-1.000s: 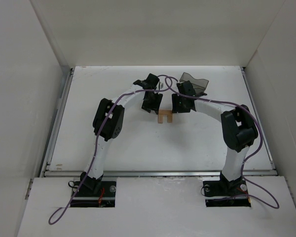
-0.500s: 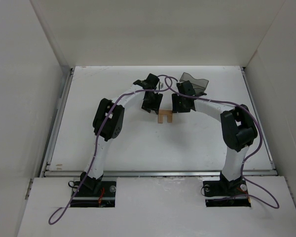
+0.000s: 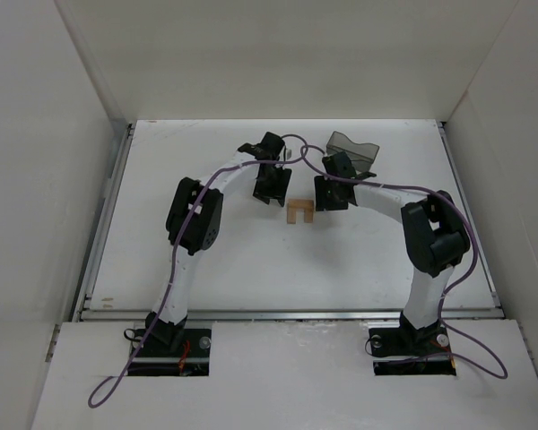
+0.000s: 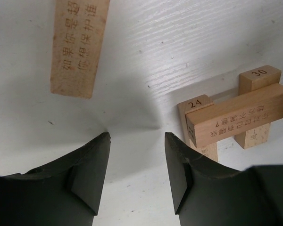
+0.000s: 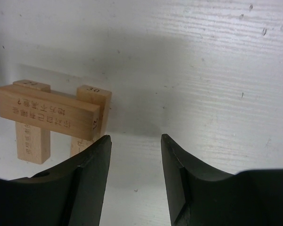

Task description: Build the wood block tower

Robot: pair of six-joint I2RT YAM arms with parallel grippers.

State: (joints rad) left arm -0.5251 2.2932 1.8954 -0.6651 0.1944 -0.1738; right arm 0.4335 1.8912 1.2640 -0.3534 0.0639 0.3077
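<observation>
The left end effector (image 4: 137, 136) is held apart and empty, with one loose wood block (image 4: 79, 47) laid flat on the counter (image 3: 251, 269) ahead. At centre, the tower (image 3: 299, 212) is barely begun: one bar across two. The right end effector (image 5: 136, 137) is likewise apart and empty.

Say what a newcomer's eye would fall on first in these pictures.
The small tower in the middle of the table: two wood blocks with a third laid across them. The left gripper and right gripper flank it, both open and empty. One loose block lies apart, and a grey bin sits beyond the right gripper.
</observation>
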